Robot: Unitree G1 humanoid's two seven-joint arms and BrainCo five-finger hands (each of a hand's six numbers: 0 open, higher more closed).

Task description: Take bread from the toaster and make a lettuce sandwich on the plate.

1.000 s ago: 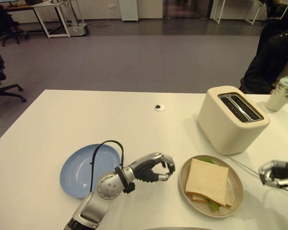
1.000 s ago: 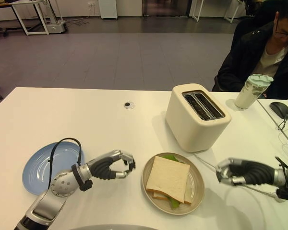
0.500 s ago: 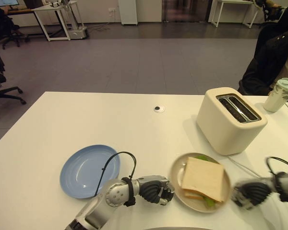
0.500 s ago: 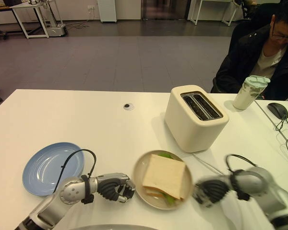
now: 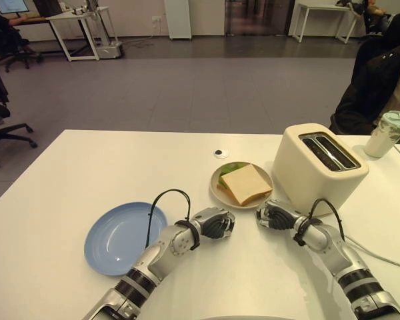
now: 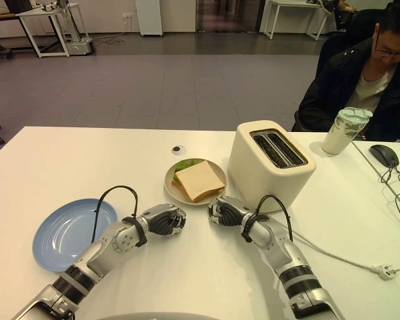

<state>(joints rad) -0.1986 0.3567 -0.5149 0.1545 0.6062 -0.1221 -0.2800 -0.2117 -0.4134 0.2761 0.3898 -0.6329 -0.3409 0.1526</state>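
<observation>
Basically done: the sandwich (image 5: 245, 184) sat on the beige plate (image 5: 214, 189), just left of the toaster (image 5: 317, 175), with lettuce (image 5: 232, 167) showing under the top slice at the far edge. We judged the build complete, with only pulling clear left.

Both hands were down on the worktop (image 5: 67, 187), just in front of that plate. The left robot hand (image 5: 217, 222) was curled into a fist with nothing in it. The right robot hand (image 5: 273, 215) was the same, curled and empty, near the toaster's front corner.

Risks we flagged:
- Knuckles of both hands sat close to the plate rim. Any forward drift would shove the plate into the toaster or tip the top slice off.
- The top slice lay a bit skewed over the lettuce, so a bump could slide it.
- The right forearm lay beside the toaster, and the toaster's cord (image 6: 353, 260) trailed loose across the worktop to its right. A sloppy retract could snag the cord or nudge the toaster.

Containers:
- Beige plate: the sandwich.
- Blue plate (image 5: 123, 237), well left of the hands: nothing in it.
- Toaster slots: dark, no bread that we could see.
- Lidded cup (image 5: 387, 133) past the toaster: contents hidden.
</observation>
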